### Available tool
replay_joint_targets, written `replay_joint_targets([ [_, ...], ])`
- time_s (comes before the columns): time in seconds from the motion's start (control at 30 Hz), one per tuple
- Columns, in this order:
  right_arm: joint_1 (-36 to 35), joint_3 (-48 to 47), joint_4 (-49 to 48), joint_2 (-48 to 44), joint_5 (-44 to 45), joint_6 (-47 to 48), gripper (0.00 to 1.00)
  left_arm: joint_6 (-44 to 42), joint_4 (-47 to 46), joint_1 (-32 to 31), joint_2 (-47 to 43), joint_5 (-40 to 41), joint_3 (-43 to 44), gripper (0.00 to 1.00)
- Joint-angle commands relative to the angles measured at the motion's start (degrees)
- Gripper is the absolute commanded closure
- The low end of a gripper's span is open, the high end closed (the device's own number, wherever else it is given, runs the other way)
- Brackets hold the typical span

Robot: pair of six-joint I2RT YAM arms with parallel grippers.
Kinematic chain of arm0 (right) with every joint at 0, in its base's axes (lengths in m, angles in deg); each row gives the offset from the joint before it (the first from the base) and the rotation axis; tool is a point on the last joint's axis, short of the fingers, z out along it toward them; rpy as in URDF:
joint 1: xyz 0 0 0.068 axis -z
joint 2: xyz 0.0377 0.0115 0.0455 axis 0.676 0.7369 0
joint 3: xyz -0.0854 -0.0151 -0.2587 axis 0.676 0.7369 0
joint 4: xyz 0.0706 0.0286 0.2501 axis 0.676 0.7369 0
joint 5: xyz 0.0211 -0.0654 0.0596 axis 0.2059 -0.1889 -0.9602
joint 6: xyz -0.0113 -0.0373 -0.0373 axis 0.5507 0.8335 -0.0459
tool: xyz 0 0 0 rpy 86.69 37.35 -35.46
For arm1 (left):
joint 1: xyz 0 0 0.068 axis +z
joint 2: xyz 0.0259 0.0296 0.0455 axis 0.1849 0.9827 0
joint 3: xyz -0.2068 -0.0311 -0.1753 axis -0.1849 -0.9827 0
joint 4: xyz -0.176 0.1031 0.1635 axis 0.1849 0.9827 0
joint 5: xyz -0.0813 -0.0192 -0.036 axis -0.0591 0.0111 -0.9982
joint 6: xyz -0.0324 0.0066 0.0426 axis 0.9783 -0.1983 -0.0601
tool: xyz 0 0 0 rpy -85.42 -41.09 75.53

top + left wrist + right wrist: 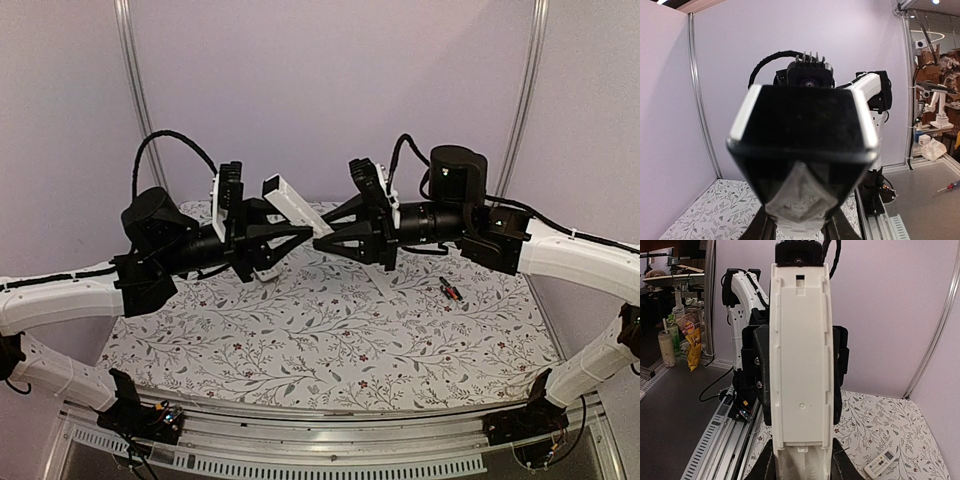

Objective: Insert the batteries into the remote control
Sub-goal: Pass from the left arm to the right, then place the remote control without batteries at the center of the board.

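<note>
We see the white remote [801, 365], its smooth back showing, raised in mid-air and clamped by both the left gripper [303, 233] and the right gripper [322, 240]. Two black, red-banded batteries lie on the flowered table [300, 340], to the right.

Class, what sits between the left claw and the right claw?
A white rectangular plastic remote control, gripped by the left claw and the right claw above the table; the top view shows it.

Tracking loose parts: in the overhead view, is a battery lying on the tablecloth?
Yes, two batteries lie on the floral tablecloth, toward its right side, with nothing else touching them.
</note>
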Motion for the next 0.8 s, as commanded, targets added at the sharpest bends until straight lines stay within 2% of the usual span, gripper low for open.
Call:
replay_joint_targets([
  [0.0, -0.2, -1.8, 3.8, 0.7, 4.9, 1.0, 1.00, 0.4, -0.1, -0.8, 0.1, -0.2, -0.2, 1.00],
  [0.03, -0.2, -2.0, 5.1, 0.6, 6.2, 1.0, 1.00, 0.6, 0.2, -0.8, 0.0, 0.6, -0.2, 0.93],
  [0.07, -0.2, -2.3, 6.5, 0.6, 7.3, 1.2, 1.00, 0.8, 0.8, -0.9, 0.0, 1.4, -0.1, 0.69],
  [0.1, -0.2, -2.4, 10.1, 0.6, 10.4, 2.4, 1.00, 1.0, 2.7, -0.6, -0.9, 3.8, 0.4, 0.29],
  [0.13, 0.0, -2.3, 11.8, 0.6, 12.2, 3.0, 1.00, 1.3, 3.5, -0.4, -1.5, 5.0, 0.4, 0.16],
  [0.17, 0.2, -2.2, 14.4, 0.6, 14.6, 3.8, 1.00, 1.5, 4.1, 0.1, -2.5, 6.2, 0.3, 0.11],
  [0.23, 1.1, -1.7, 18.3, 1.1, 17.7, 4.7, 1.00, 2.2, 5.0, 1.2, -4.8, 9.3, -0.3, 0.07],
  [0.4, 2.1, 2.2, 26.1, 4.5, 25.3, 7.2, 1.00, 3.3, 8.8, 4.5, -10.3, 21.2, -1.9, 0.07],
  [0.53, 2.1, 3.5, 30.1, 9.9, 25.4, 9.1, 1.00, 5.5, 13.3, 6.2, -11.2, 32.0, -2.6, 0.09],
  [0.77, 0.8, 3.8, 32.4, 20.8, 26.9, 15.3, 1.00, 8.9, 14.0, 7.3, -11.7, 38.0, -5.8, 0.10],
])
